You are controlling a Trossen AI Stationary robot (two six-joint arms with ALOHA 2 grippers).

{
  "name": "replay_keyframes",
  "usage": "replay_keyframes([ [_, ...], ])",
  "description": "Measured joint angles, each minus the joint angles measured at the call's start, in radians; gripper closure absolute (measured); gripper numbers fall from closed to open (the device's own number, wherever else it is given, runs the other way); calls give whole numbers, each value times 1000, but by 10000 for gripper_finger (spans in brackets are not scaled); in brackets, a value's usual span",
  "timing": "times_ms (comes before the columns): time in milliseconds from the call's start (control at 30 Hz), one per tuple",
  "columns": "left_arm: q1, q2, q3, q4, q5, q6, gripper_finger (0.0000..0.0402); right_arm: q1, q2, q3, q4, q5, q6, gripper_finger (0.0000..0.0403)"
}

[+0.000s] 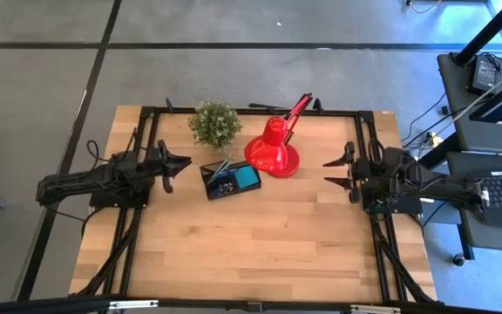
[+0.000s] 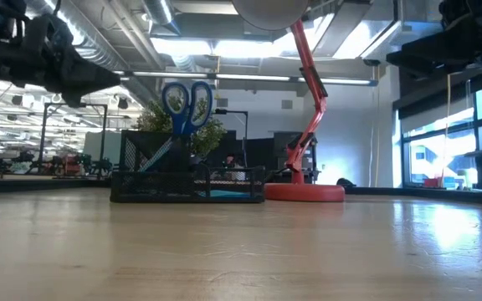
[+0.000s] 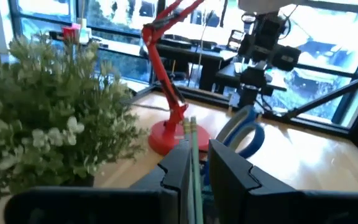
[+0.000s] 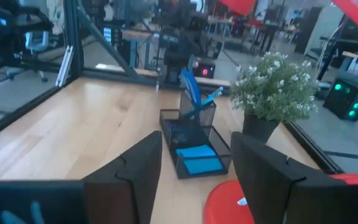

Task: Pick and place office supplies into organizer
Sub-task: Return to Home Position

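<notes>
The black mesh organizer [image 1: 228,181] stands on the table between the two arms. The blue-handled scissors [image 2: 187,104] stand upright in its tall cup with thin pens [image 3: 192,140] beside them. The blue sticky-note pad [image 4: 197,159] lies in its low tray. My left gripper [image 1: 179,170] hovers nearly closed just left of the organizer, above the table; the pens show through its finger gap [image 3: 199,171]. My right gripper [image 1: 328,172] hangs open to the right of the red lamp, its fingers [image 4: 143,168] wide apart and facing the organizer [image 4: 194,140]. Neither gripper touches anything.
A small green potted plant [image 1: 214,122] stands just behind the organizer. The red desk lamp [image 1: 273,150] has its shade right of the organizer and its base [image 2: 304,192] on the table. Black frame rails [image 1: 142,131] run along the table's sides and far edge. Bare wood [image 1: 251,244] fills the near half.
</notes>
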State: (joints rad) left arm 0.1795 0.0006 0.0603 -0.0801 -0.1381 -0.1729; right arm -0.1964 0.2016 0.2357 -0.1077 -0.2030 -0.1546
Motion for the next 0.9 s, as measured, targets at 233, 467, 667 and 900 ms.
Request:
replay_keyframes([
  [233,0,4,-52,112,17,26,350,0,-95,-99,103,0,37,208],
  [467,0,3,-52,115,2,116,350,0,-148,-214,163,1,48,208],
  [667,0,3,-52,115,2,138,350,-13,-166,-229,174,3,24,208],
  [900,0,3,-52,115,2,134,350,-43,-186,-228,188,156,27,208],
])
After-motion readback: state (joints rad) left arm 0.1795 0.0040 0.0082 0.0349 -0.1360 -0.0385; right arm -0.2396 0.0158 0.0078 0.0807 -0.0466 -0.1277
